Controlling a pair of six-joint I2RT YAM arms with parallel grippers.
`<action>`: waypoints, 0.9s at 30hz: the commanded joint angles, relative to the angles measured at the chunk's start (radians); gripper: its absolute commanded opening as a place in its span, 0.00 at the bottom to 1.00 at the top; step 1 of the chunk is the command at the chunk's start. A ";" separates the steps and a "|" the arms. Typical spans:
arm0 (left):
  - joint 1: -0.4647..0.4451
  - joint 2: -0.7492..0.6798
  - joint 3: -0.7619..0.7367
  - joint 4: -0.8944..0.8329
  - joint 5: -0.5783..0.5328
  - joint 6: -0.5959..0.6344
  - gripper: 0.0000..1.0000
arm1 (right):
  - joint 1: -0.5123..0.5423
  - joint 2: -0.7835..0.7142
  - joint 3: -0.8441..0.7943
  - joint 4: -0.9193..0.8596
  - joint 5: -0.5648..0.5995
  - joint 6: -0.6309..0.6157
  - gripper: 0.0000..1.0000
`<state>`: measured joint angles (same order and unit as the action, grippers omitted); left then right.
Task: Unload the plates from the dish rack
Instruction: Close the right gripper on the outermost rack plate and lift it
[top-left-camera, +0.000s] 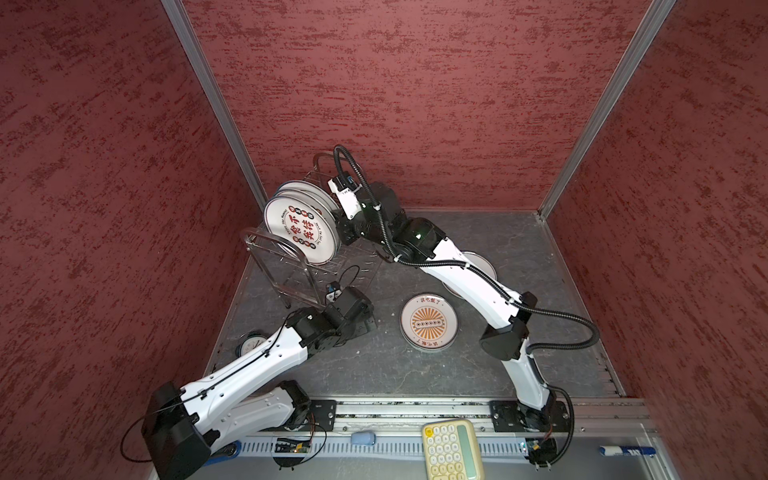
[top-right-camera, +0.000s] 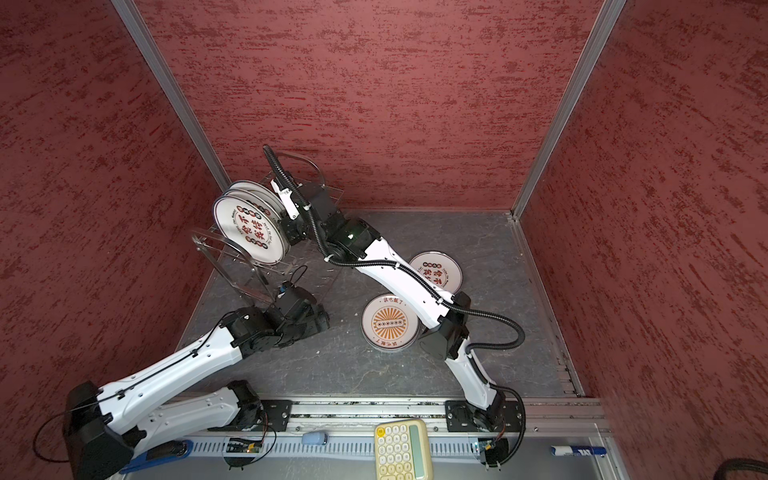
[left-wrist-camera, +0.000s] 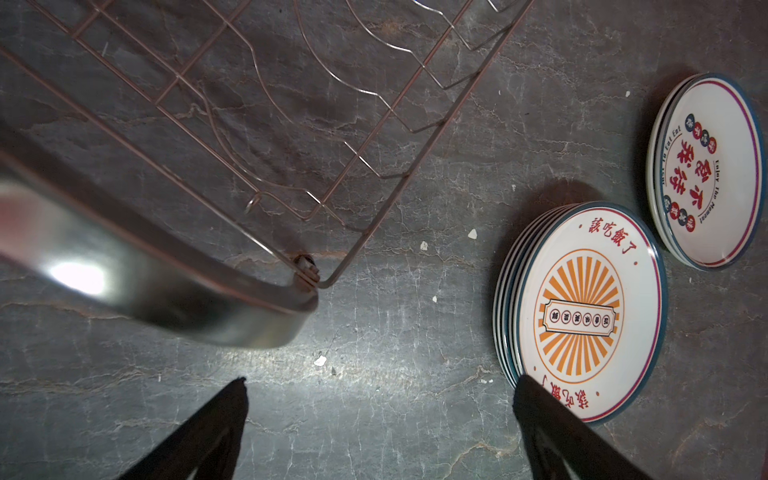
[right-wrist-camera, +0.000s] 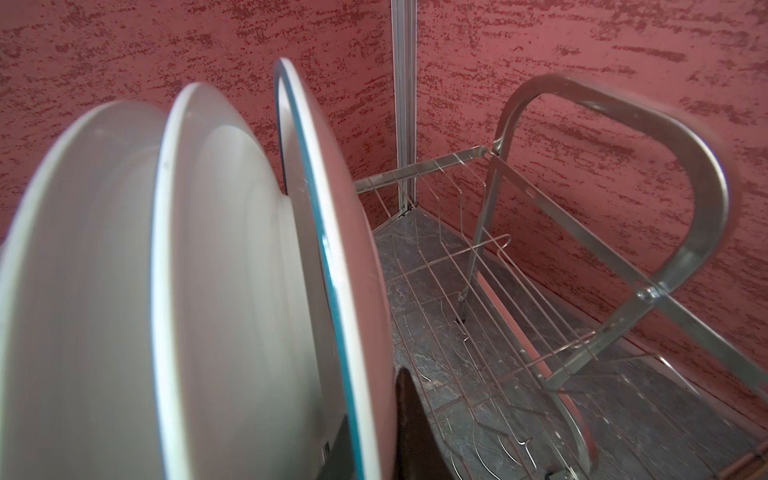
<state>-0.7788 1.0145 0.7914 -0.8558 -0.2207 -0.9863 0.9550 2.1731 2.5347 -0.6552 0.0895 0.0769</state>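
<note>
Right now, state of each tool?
Left tool: open, holding nothing.
Right tool: closed on a teal-rimmed plate standing in the dish rack.

Red textured walls (top-left-camera: 415, 83) on 3 sides, alu corner posts (top-left-camera: 216, 104), dk grey marbled floor (top-left-camera: 374, 365), metal rail (top-left-camera: 415, 411) at front.

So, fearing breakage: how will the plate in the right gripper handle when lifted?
Glossy and pinched only at its rim by the right gripper, the plate may slip. Standing on edge in the rack, it could knock its neighbour. Looks rigid, probably breakable.
</note>
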 joint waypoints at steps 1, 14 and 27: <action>0.007 -0.017 0.020 0.011 -0.006 0.017 0.99 | 0.018 -0.030 0.039 0.042 0.062 -0.021 0.00; -0.004 -0.025 0.059 0.013 -0.005 0.031 0.99 | 0.029 -0.093 0.039 0.126 0.302 -0.102 0.00; -0.029 0.005 0.086 0.031 -0.002 0.045 0.99 | 0.030 -0.149 0.037 0.197 0.419 -0.190 0.00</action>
<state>-0.7994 1.0187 0.8513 -0.8429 -0.2176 -0.9596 0.9867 2.0884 2.5347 -0.5755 0.4206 -0.0574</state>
